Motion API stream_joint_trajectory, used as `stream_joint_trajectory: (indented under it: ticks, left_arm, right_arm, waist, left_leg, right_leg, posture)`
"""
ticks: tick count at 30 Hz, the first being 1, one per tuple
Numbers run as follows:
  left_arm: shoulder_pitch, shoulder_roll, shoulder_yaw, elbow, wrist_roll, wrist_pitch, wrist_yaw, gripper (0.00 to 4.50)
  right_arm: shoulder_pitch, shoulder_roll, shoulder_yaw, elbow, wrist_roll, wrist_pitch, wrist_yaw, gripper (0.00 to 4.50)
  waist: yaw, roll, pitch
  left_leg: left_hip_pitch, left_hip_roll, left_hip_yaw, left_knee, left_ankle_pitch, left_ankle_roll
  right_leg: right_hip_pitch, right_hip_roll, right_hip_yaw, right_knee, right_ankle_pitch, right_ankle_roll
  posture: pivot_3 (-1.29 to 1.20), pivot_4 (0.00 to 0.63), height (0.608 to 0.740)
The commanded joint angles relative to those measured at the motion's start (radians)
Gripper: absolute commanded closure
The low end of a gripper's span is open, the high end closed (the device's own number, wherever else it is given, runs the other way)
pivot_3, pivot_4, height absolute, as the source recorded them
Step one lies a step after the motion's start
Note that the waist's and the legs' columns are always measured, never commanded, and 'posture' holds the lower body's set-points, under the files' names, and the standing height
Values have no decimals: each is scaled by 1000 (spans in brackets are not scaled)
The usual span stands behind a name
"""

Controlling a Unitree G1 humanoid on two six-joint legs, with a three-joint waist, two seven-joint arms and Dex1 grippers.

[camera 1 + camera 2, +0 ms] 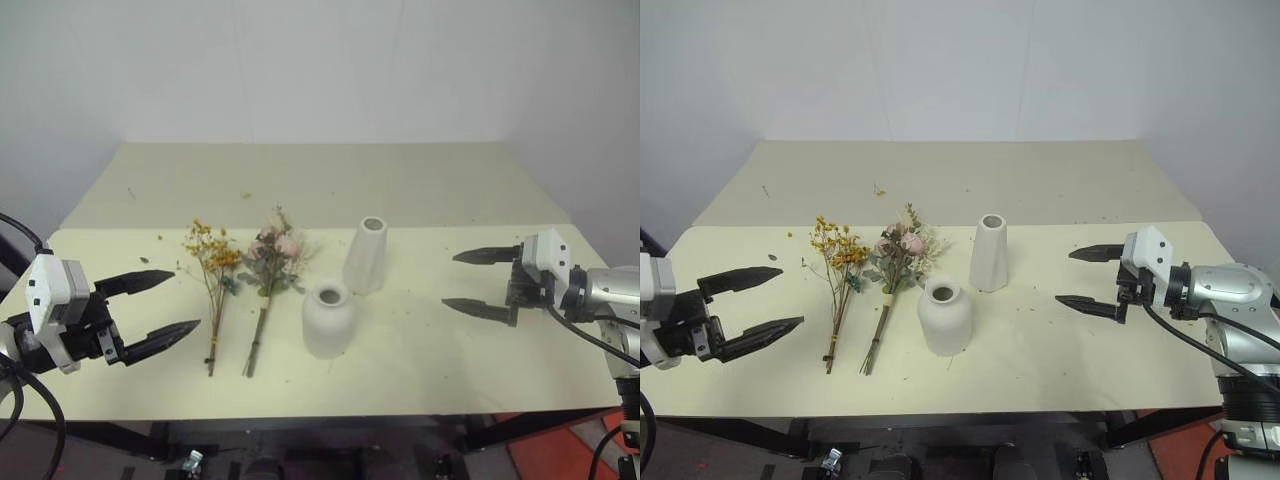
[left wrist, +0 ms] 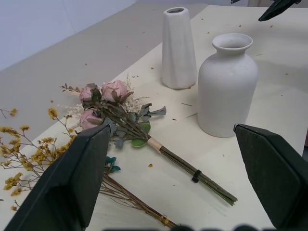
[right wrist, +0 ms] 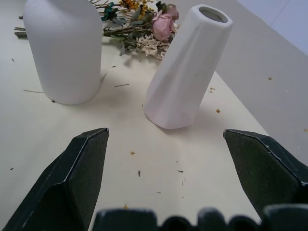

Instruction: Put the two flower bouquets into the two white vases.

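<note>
Two bouquets lie flat on the pale table (image 1: 420,370), stems toward me: a thin yellow-orange spray (image 1: 213,262) on the left and a pink rose bunch (image 1: 272,262) beside it. To their right stands the squat white vase (image 1: 328,318), with the tall tapered white vase (image 1: 366,254) just behind it. My left gripper (image 1: 165,305) hovers open left of the yellow spray, holding nothing. My right gripper (image 1: 478,283) hovers open to the right of the vases, also empty. The left wrist view shows the roses (image 2: 103,98) and both vases (image 2: 226,82) ahead.
A second, darker tabletop (image 1: 320,180) extends behind the pale one to the white wall. Small flower crumbs are scattered around the vases. Bare table lies between the vases and my right gripper. A red object (image 1: 560,450) sits on the floor at the lower right.
</note>
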Motion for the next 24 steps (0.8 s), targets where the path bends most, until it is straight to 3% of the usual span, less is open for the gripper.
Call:
stream_joint_trajectory:
  ticks: [1,18,24]
  left_arm:
    - [-17,11,10,-8,-1,-4,5,37]
    - [-10,1,21,27,-13,45,32,37]
    - [-63,162,-84,-13,60,355,256,37]
  right_arm:
    - [-2,-14,-10,-43,33,13,15,0]
    - [-23,-25,7,6,-5,-27,30,0]
    - [-19,-16,15,-5,-11,-41,19,0]
  waist:
    - [0,0,0]
    - [0,0,0]
    - [1,0,0]
  left_leg:
    - [0,0,0,0,0,0]
    - [0,0,0,0,0,0]
    - [0,0,0,0,0,0]
  right_leg:
    - [0,0,0,0,0,0]
    - [0,0,0,0,0,1]
    - [0,0,0,1,2,4]
  posture:
    - [0,150,740]
    - [0,150,740]
    - [0,150,740]
